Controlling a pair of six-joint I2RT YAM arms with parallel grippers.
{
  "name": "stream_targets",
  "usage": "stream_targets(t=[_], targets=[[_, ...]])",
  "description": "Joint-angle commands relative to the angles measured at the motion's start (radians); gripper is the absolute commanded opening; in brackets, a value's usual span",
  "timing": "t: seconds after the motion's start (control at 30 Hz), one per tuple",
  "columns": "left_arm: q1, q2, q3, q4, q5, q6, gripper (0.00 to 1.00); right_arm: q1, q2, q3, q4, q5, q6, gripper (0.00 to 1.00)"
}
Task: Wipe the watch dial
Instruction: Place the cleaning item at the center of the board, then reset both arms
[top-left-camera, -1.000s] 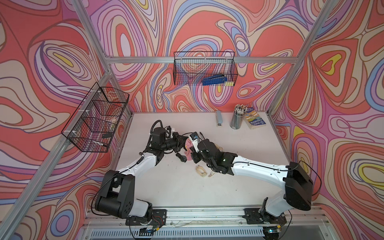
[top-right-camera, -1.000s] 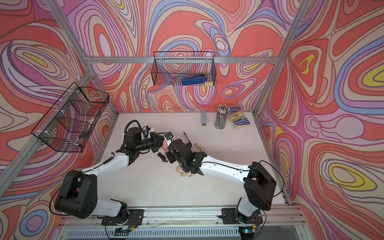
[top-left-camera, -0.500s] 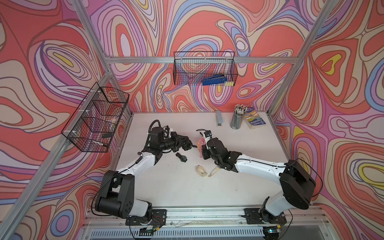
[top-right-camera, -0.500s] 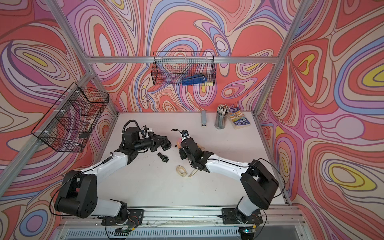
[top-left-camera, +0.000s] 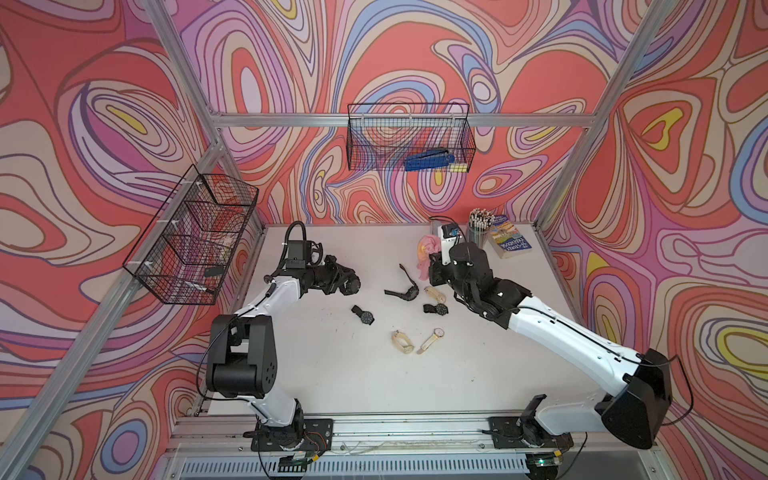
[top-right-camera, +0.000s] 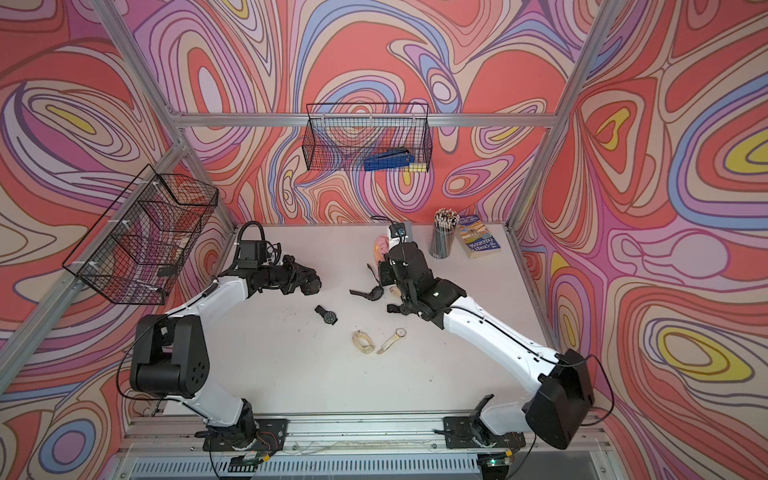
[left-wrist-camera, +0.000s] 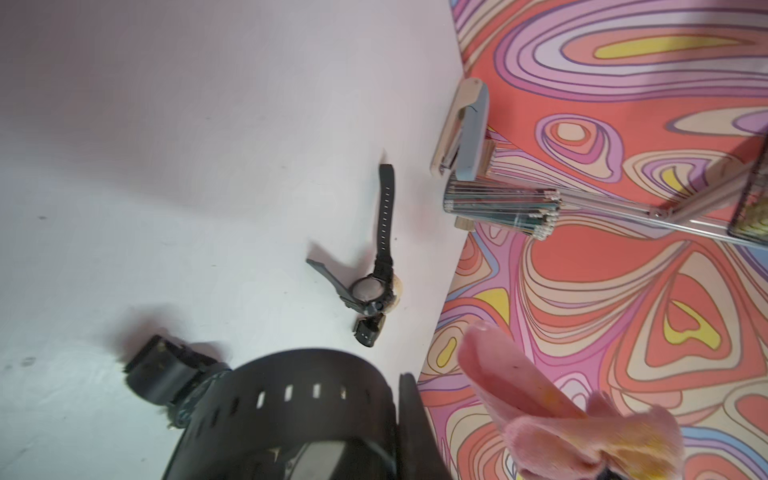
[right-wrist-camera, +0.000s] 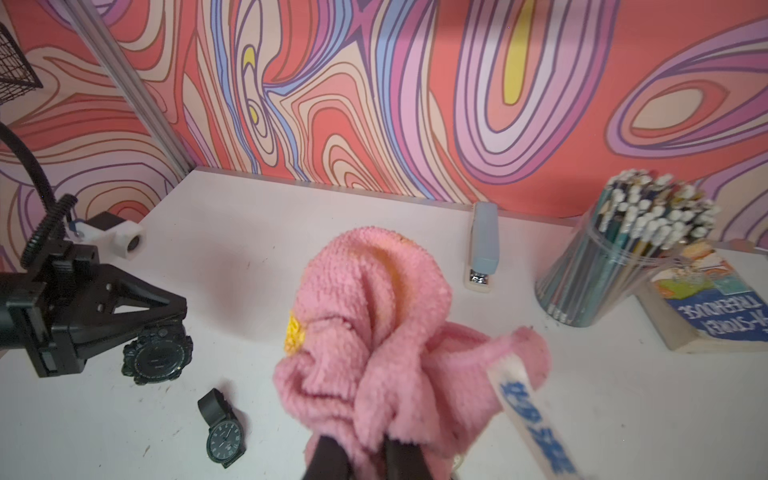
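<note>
Currently my left gripper (top-left-camera: 347, 284) is clamped shut on the chunky black watch (right-wrist-camera: 156, 358). Its dial sits right at the fingertips, turned toward the right arm. Well apart to the right, my right gripper (top-left-camera: 432, 268) is closed on a bunched pink cloth (top-left-camera: 428, 249), which is clear of the dial. Between them, the white table (top-left-camera: 332, 374) carries several loose watches (top-left-camera: 363, 314). A pencil cup (top-left-camera: 478, 232) and a book (top-left-camera: 509, 243) stand at the far right. The walls are swirl-patterned, with two wire baskets (top-left-camera: 409, 141).
</note>
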Motion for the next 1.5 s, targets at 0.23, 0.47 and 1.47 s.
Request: stream_targets(t=[0.23, 0.47, 1.47], targets=[[0.02, 0.264, 0.122, -0.126, -0.014, 0.073, 0.0, -0.165, -0.138, -0.018, -0.348, 0.198, 0.031, 0.02], [0.022, 0.332, 0.159, -0.165, -0.026, 0.078, 0.0, -0.32, -0.109, -0.148, -0.348, 0.207, 0.07, 0.03], [0.054, -0.305, -0.163, -0.008, -0.531, 0.481, 1.0, -0.388, -0.043, -0.185, -0.223, 0.173, 0.047, 0.98]])
